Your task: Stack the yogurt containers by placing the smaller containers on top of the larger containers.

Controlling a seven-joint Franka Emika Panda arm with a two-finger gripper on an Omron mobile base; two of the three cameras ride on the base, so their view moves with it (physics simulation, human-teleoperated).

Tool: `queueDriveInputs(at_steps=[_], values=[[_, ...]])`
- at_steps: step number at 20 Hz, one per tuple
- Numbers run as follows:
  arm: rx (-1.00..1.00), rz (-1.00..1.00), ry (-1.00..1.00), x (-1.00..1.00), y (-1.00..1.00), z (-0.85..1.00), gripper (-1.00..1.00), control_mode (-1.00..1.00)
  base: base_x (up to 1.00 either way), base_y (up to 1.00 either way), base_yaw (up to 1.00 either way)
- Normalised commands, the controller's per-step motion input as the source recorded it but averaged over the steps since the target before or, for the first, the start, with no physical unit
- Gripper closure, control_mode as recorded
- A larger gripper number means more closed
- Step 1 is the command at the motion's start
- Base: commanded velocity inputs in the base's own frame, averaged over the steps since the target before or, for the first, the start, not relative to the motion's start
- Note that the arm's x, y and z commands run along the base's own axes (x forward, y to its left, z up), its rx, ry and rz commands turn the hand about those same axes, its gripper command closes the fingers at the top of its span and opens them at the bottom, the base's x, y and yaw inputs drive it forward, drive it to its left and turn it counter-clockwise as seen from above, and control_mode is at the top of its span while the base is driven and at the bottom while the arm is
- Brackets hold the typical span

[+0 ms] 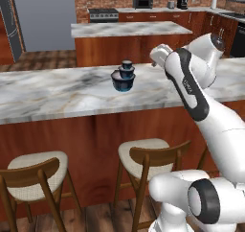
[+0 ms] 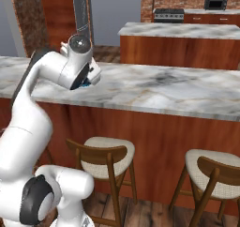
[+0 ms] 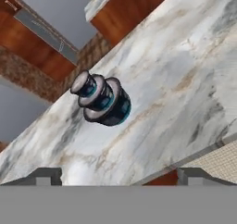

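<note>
On marble counter [image 1: 57,89]: three tapered tubs [image 1: 123,76] stacked, jaws apart.

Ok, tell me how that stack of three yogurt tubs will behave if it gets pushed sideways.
The stack would probably tip rather than slide: it is tall and the bottom tub tapers to a narrow base. The small top tub merely sits there, so it likely falls first. The marble counter looks smooth, so some sliding is possible.

— Where do the yogurt containers [image 1: 124,76] stand?
— Stacked on the bench [image 1: 57,89], widest below, tiniest on top.
— And around them?
— Two stools [image 1: 148,161] before the bench; a kitchen island [image 1: 129,37] behind it.
</note>
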Motion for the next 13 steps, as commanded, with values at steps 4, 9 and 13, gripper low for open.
queueDriveInputs(at_steps=[4, 9, 13], values=[[-0.49, 0.00, -0.08, -0.96, -0.04, -0.23, -1.00, -1.00, 0.00, 0.00, 0.00], [-0.43, 0.00, 0.00, -0.87, 0.00, -0.17, -1.00, -1.00, 0.00, 0.00, 0.00], [-0.24, 0.00, 0.00, -0.92, 0.00, 0.00, -1.00, -1.00, 0.00, 0.00, 0.00]])
